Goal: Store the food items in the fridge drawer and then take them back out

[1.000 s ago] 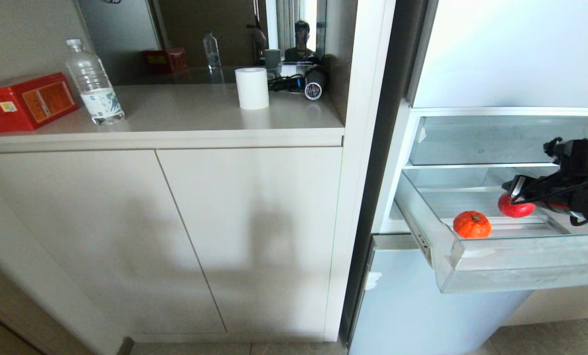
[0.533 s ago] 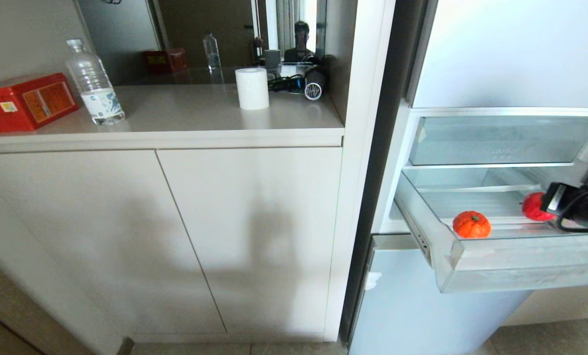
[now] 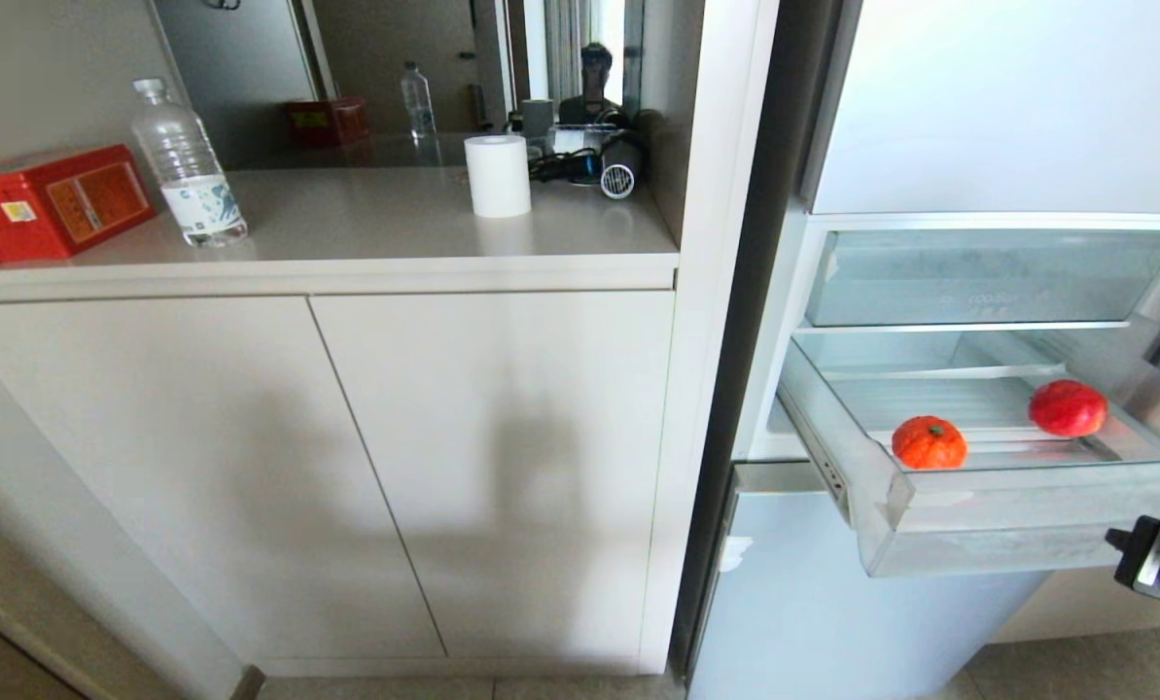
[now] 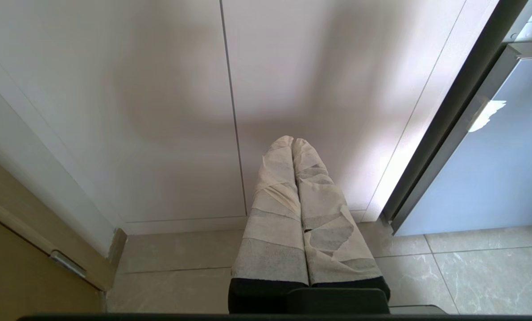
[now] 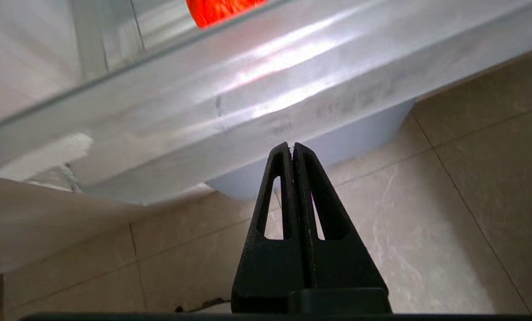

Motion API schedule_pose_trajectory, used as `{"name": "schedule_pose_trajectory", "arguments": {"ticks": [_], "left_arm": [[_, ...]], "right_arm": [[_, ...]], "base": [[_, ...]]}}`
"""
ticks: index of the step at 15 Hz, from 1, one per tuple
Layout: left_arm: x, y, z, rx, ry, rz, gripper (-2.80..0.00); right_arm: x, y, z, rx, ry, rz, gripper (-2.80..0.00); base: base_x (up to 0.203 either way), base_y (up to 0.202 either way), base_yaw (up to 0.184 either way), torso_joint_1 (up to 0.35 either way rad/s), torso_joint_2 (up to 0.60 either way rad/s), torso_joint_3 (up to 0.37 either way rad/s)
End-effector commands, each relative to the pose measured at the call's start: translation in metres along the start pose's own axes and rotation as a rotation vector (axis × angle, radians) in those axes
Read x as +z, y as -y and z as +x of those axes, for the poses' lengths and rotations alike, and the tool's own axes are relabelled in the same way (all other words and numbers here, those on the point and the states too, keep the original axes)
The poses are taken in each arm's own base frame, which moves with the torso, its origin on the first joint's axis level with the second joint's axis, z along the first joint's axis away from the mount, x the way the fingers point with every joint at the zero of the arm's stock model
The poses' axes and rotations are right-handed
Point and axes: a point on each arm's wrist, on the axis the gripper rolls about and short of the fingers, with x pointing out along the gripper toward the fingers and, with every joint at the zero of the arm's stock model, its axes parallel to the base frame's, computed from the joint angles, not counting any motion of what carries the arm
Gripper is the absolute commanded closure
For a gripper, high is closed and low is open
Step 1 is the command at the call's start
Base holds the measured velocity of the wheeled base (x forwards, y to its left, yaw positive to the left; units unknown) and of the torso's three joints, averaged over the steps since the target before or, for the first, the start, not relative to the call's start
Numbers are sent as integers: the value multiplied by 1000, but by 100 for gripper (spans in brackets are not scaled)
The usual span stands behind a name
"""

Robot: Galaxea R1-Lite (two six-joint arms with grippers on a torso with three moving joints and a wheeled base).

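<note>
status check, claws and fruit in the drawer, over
Right claw shut, empty, below drawer lip. Left claw shut, parked by cabinet. Orange fruit and red fruit both in open drawer. Nothing blocking.

Fridge drawer (image 3: pixel 978 525) holds tangerine (image 3: pixel 930 442); red fruit (image 3: pixel 1068 408).

A pale beige cabinet (image 3: pixel 346 467) with two flat doors stands left of an open fridge. Its countertop (image 3: pixel 366 219) holds a red box (image 3: pixel 50 199), a clear water bottle (image 3: pixel 186 165) and a white paper roll (image 3: pixel 498 175). A mirror (image 3: pixel 424 68) backs the counter. Grey marbled floor tiles (image 4: pixel 471 276) lie below.
</note>
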Motion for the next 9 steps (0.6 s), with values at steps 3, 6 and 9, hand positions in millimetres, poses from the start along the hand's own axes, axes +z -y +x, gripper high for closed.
{"name": "schedule_pose_trajectory", "arguments": {"ticks": [3,6,9], "left_arm": [[0,0,0,0,-1,0,0],[0,0,0,0,-1,0,0],[0,0,0,0,-1,0,0]], "right_arm": [[0,0,51,-20,-130,-26,0],[5,-1,95,-25,-179,-41,0],[11,-4,121,-19,-182,-43,0]], "base": [[0,0,0,0,0,0],[0,0,0,0,0,0],[0,0,0,0,0,0]]}}
